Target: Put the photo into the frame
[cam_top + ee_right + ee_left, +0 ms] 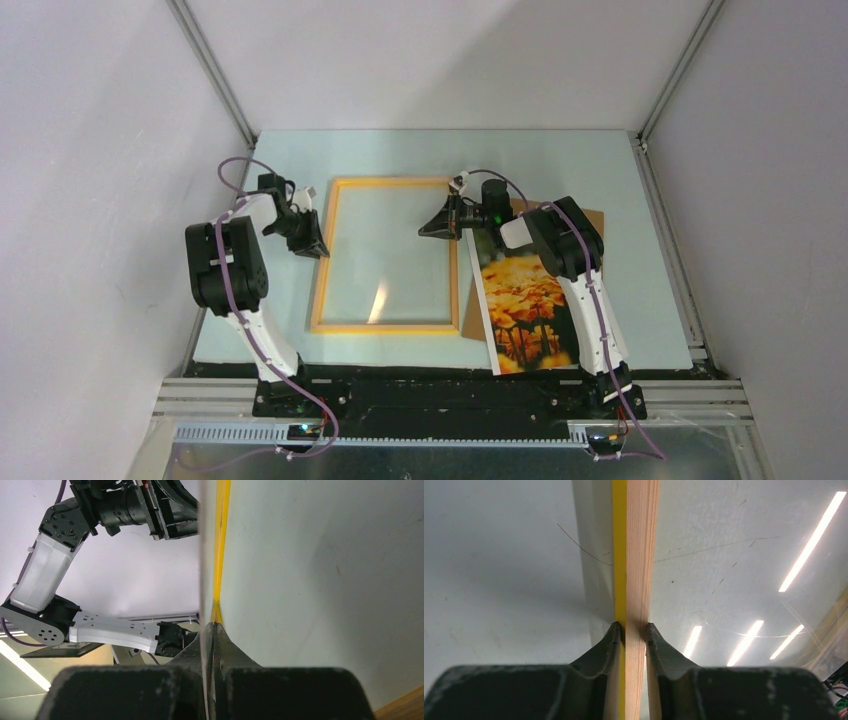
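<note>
The yellow-orange frame (385,326) lies flat in the middle of the table, with a clear pane (385,250) in it that reflects light. My left gripper (312,243) is shut on the frame's left rail; the wood (641,555) runs between its tips (634,626). My right gripper (425,230) is at the frame's right rail near the far end. Its jaws (214,622) are pressed on a thin grey sheet edge (201,555) beside the yellow rail (220,540). The photo (520,300) of orange flowers lies face up to the right of the frame, partly under my right arm.
A brown backing board (595,220) lies under the photo at the right; the frame's right rail shows in the right wrist view (405,705). My left arm (100,630) shows across the frame. Grey walls and metal rails close in the table.
</note>
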Action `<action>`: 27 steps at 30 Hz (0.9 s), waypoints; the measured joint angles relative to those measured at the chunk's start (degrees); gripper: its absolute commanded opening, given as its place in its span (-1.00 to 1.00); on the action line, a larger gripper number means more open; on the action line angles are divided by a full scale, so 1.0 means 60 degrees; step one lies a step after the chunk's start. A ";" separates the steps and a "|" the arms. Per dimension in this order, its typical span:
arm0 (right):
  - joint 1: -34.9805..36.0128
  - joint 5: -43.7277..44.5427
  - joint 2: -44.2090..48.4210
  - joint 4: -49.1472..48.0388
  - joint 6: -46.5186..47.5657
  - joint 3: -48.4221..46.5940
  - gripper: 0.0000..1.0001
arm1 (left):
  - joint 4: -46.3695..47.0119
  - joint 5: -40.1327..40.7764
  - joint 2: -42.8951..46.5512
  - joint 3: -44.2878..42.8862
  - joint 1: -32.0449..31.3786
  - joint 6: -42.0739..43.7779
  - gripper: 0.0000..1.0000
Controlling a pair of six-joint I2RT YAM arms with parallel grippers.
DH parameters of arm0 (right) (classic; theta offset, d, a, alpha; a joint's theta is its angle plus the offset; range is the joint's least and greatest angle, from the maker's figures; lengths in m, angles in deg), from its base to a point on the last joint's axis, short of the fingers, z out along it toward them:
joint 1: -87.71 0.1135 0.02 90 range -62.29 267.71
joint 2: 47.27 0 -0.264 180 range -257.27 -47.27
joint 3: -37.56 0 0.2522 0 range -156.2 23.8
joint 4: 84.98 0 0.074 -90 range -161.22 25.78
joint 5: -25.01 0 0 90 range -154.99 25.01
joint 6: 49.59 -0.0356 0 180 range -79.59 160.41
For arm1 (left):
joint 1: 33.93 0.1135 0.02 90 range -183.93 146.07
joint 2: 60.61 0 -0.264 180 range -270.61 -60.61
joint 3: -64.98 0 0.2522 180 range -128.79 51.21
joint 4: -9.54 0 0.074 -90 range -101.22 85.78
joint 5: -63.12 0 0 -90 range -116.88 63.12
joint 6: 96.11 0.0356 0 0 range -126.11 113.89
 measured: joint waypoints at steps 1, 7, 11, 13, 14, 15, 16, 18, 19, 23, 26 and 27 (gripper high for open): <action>0.0000 0.0000 0.0000 -0.0025 -0.0033 0.0000 -1.00 | 0.0000 -0.0011 0.0000 0.0000 0.0000 0.0000 -1.00; -0.0040 -0.0080 -0.0022 -0.0452 -0.0423 0.0000 -1.00 | 0.0040 -0.0233 0.0000 0.0058 0.0022 0.0025 -1.00; -0.0058 -0.0211 -0.0076 -0.1096 -0.0823 -0.0004 -1.00 | 0.0066 -0.0415 0.0000 0.0124 0.0051 0.0095 -1.00; -0.0058 -0.0259 -0.0135 -0.1341 -0.0973 -0.0022 -1.00 | 0.0066 -0.0433 0.0000 0.0124 0.0055 0.0098 -1.00; -0.0062 -0.0270 -0.0153 -0.1439 -0.1060 -0.0026 -1.00 | 0.0066 -0.0437 0.0000 0.0127 0.0055 0.0102 -1.00; -0.0062 -0.0284 -0.0171 -0.1497 -0.1122 -0.0026 -1.00 | 0.0069 -0.0444 0.0000 0.0127 0.0055 0.0102 -1.00; -0.0066 -0.0288 -0.0182 -0.1541 -0.1144 -0.0026 -1.00 | 0.0073 -0.0455 0.0000 0.0135 0.0055 0.0102 -1.00; -0.0066 -0.0299 -0.0200 -0.1679 -0.1231 -0.0026 -1.00 | 0.0080 -0.0477 0.0000 0.0142 0.0062 0.0102 -1.00; -0.0066 -0.0299 -0.0204 -0.1716 -0.1275 -0.0026 -1.00 | 0.0080 -0.0477 0.0000 0.0142 0.0062 0.0106 -1.00; -0.0066 -0.0310 -0.0270 -0.1865 -0.1381 -0.0026 -1.00 | 0.0084 -0.0481 0.0000 0.0146 0.0062 0.0106 -1.00; -0.0076 -0.0324 -0.0310 -0.1931 -0.1424 -0.0026 -1.00 | 0.0084 -0.0481 0.0000 0.0146 0.0062 0.0106 -1.00; -0.0076 -0.0324 -0.0310 -0.1945 -0.1439 -0.0026 -1.00 | 0.0087 -0.0484 0.0000 0.0146 0.0062 0.0106 -1.00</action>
